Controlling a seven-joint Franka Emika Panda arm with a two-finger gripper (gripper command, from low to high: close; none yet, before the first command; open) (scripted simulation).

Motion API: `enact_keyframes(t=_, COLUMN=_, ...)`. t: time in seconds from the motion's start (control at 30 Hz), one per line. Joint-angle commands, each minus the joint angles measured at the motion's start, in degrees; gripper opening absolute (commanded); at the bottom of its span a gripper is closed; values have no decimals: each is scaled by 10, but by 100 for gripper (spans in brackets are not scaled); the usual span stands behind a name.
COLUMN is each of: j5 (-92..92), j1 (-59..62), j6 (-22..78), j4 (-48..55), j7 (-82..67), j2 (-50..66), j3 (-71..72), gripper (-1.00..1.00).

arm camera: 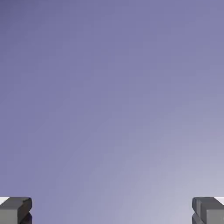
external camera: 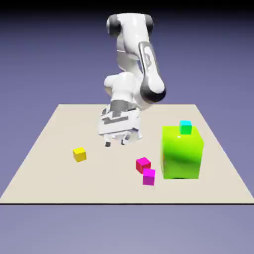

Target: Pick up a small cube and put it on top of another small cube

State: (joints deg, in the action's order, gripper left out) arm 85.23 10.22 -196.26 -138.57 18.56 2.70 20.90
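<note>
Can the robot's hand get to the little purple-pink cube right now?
Probably yes. The gripper is open and holds nothing, hovering over the table. The small cube sits uncovered toward the near edge. Only the crimson-pink cube crowds it, right beside it, and the lime-green block stands near.

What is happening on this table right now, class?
A white robot arm hangs over the table with its gripper open and empty. Its hand camera shows only the backdrop between the fingertips. A magenta cube lies beside a pinker cube, next to a big green block with a teal cube on top. A yellow cube sits apart. No stacking has begun.
</note>
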Motion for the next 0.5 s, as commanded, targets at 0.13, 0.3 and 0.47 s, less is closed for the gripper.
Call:
enact_keyframes(t=0.13, j5=125, j1=17, j6=-33, j4=33, j7=-35, j2=52, j3=31, gripper=0)
enact_keyframes(t=0.3, j5=249, j1=33, j6=-65, j4=66, j7=-70, j2=103, j3=61, gripper=0)
enact_keyframes(t=0.47, j5=374, j1=49, j6=-98, j4=98, j7=-105, j2=155, j3=92, gripper=0)
